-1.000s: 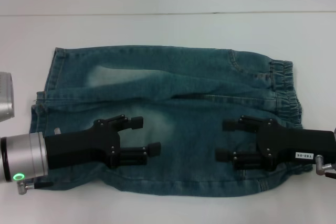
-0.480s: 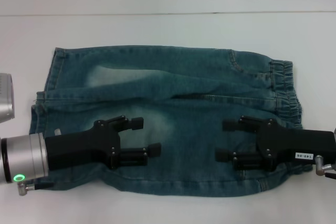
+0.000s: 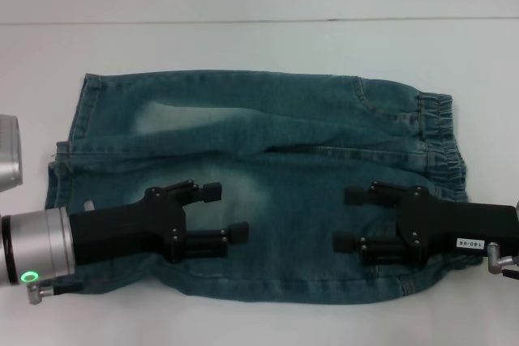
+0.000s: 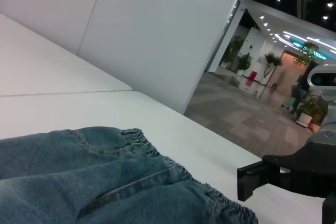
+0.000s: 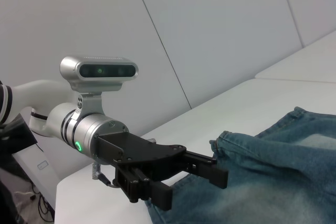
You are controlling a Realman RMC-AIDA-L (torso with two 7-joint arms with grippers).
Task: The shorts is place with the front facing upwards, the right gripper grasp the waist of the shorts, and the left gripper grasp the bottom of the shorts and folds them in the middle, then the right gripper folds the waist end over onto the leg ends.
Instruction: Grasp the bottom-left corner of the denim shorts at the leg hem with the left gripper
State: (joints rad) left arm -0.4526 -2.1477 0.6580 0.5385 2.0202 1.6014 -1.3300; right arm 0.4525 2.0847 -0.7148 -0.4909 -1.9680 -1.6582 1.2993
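The blue-green denim shorts (image 3: 292, 143) lie spread flat on the white table, with the gathered waist (image 3: 442, 139) at the right and the leg ends (image 3: 77, 119) at the left. Over the near leg, my left gripper (image 3: 225, 211) is open, its fingers pointing toward the waist and holding nothing. My right gripper (image 3: 347, 218) is open too, over the near waist side, pointing toward the leg ends. The left wrist view shows the waist (image 4: 144, 145) and the right gripper's fingers (image 4: 262, 174). In the right wrist view the left gripper (image 5: 190, 187) hangs above a leg end (image 5: 236, 142).
The white table (image 3: 259, 46) reaches a pale wall at the back. A silver camera housing (image 3: 8, 151) of the left arm sits at the left border. Bare tabletop surrounds the shorts, and only a narrow strip shows at the near edge.
Both grippers have held still. They stay open, and the shorts have not moved.
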